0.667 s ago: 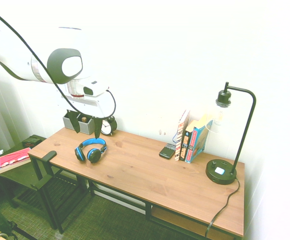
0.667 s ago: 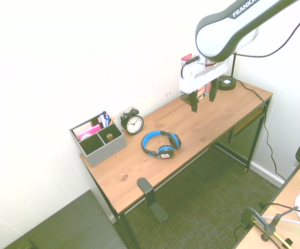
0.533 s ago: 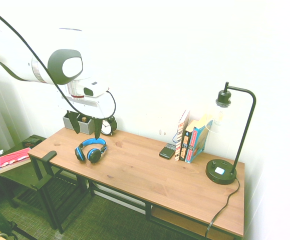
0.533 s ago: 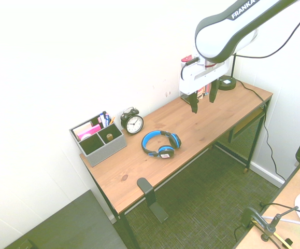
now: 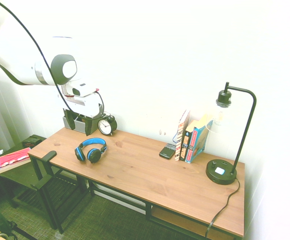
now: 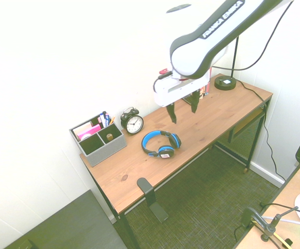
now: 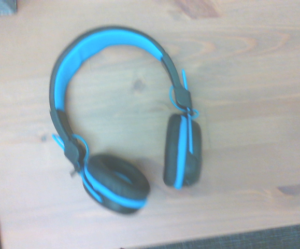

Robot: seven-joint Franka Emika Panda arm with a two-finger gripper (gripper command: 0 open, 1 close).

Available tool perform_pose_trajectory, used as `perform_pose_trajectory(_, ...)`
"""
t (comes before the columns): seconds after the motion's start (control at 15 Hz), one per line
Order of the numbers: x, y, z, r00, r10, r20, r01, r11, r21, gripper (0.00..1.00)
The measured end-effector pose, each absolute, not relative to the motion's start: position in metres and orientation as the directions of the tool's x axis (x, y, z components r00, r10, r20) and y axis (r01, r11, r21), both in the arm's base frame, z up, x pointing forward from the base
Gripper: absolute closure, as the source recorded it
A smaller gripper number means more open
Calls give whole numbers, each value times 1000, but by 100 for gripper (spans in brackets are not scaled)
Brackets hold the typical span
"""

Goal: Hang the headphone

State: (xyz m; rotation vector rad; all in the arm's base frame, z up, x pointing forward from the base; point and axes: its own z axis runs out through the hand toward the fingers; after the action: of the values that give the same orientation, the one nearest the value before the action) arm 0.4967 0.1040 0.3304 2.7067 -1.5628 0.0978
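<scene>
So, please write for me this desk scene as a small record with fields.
task object: blue-and-black over-ear headphone, lying on the brown wooden desk
hand: black two-finger hand, open, above the desk, holding nothing
hanging place: probably the black bent holder at the desk edge
near headphone: round black alarm clock; grey divided organizer
far end: black metal lamp
status: headphone not hung

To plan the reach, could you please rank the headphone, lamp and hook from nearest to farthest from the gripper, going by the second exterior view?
From the gripper:
1. Headphone, just below it
2. Lamp, desk's far end
3. Hook, desk's front edge
</scene>
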Motion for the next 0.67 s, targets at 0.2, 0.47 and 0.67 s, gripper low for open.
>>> perform_pose_trajectory(0.2,547,111,303,337,-936,100,-939,-342,-37,0)
perform_pose_trajectory(0.47,582,164,265,247,-964,94,-967,-252,-38,0)
perform_pose_trajectory(0.67,596,170,235,214,-972,92,-976,-217,-17,0)
